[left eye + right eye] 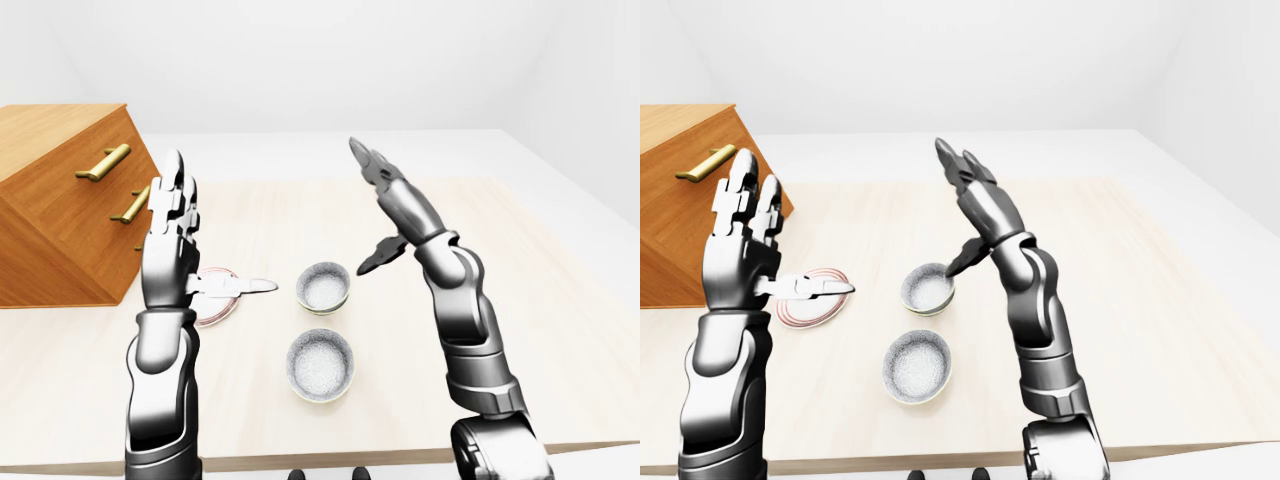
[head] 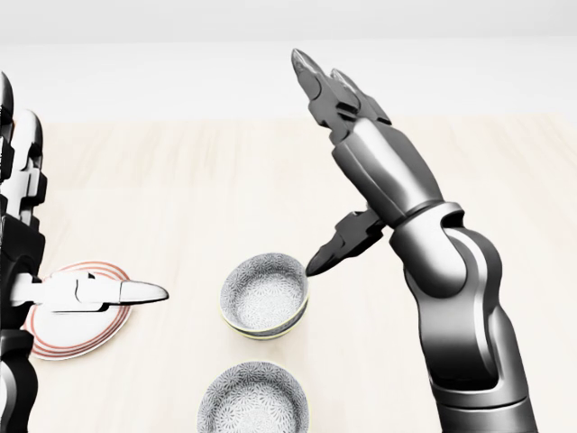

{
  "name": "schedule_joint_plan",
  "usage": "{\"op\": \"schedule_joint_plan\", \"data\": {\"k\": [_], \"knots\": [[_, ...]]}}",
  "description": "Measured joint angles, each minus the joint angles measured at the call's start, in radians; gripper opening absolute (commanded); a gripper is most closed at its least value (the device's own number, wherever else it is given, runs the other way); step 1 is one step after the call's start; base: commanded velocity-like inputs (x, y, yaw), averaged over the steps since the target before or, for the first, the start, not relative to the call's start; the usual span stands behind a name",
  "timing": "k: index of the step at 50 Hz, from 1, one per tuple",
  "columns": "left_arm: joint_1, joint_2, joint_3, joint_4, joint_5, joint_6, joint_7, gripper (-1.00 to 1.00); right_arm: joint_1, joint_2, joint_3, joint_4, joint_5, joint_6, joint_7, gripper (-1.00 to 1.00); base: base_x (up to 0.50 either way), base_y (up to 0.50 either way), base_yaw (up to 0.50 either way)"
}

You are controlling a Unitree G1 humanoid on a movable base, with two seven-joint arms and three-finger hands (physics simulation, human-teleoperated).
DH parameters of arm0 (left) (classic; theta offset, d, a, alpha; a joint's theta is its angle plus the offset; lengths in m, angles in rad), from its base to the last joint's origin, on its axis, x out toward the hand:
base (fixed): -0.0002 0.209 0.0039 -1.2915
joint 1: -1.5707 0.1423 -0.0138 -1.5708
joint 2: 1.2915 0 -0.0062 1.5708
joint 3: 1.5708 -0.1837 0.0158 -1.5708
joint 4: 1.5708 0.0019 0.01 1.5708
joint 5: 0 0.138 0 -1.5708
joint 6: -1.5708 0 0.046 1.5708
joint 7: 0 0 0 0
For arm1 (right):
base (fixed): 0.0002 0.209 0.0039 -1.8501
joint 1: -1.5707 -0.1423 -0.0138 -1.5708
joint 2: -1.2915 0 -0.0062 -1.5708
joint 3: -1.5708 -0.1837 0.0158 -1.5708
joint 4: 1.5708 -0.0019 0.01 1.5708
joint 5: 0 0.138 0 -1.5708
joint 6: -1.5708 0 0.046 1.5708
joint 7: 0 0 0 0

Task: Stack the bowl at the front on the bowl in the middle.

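Three grey speckled bowls stand on the light wooden table (image 1: 560, 330), two of them stacked in the middle. The nearer bowl (image 1: 320, 365) lies low in the left-eye view; the middle bowl (image 1: 323, 287) sits just above it. My left hand (image 1: 190, 235) is raised to the left of the bowls, fingers spread upward, thumb pointing right over a red-rimmed plate (image 1: 222, 310). To the right of the middle bowl my right hand (image 1: 378, 205) is lifted, open, with its thumb angled down toward that bowl's rim. Neither hand holds anything.
A wooden drawer cabinet (image 1: 60, 215) with brass handles stands at the left of the table. The red-rimmed plate lies partly behind my left forearm. The table's near edge runs along the bottom of the left-eye view.
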Motion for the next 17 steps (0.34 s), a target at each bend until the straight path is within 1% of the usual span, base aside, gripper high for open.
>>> {"op": "schedule_joint_plan", "data": {"k": [7,17], "knots": [[-0.037,0.006,-0.006,-0.019,0.004,0.0,-0.002,1.0,-0.019,-0.018,-0.032,-0.052,0.184,0.071,-0.05,1.0,0.0,0.0,0.0],[-0.098,0.018,-0.014,-0.046,0.005,0.0,-0.002,1.0,-0.026,-0.026,-0.06,-0.129,0.411,0.071,-0.168,1.0,0.0,0.0,0.0]]}}
